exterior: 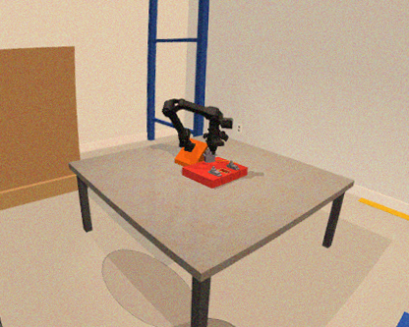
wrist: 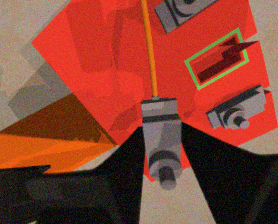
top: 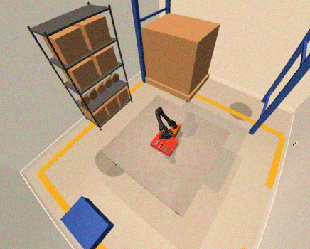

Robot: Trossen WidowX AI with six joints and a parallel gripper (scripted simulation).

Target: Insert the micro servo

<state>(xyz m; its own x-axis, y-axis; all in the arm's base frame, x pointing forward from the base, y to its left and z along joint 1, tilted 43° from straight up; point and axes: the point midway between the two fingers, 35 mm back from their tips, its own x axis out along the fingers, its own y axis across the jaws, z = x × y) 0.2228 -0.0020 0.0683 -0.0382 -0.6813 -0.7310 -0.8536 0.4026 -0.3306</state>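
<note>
The loose grey micro servo (wrist: 161,132) (exterior: 210,157) is between the fingers of my gripper (wrist: 160,128) (exterior: 211,151), which is shut on it. It appears raised over a corner of the red deck (wrist: 90,30) (exterior: 196,173) (top: 174,142). Its output shaft (wrist: 167,180) points up toward the wrist camera. Its orange cable (wrist: 149,45) runs from its far end across the view over the deck. The green-outlined pocket (wrist: 223,75) is empty, with a side notch, up and right of the held servo in the wrist view. The servo's underside is hidden.
Two grey servos sit in the deck on either side of the pocket, one nearer (wrist: 237,111) and one farther (wrist: 189,10) in the wrist view. An orange wedge-like block (wrist: 50,152) (exterior: 189,158) stands beside the deck, near the arm's base. The table (exterior: 204,227) carries everything.
</note>
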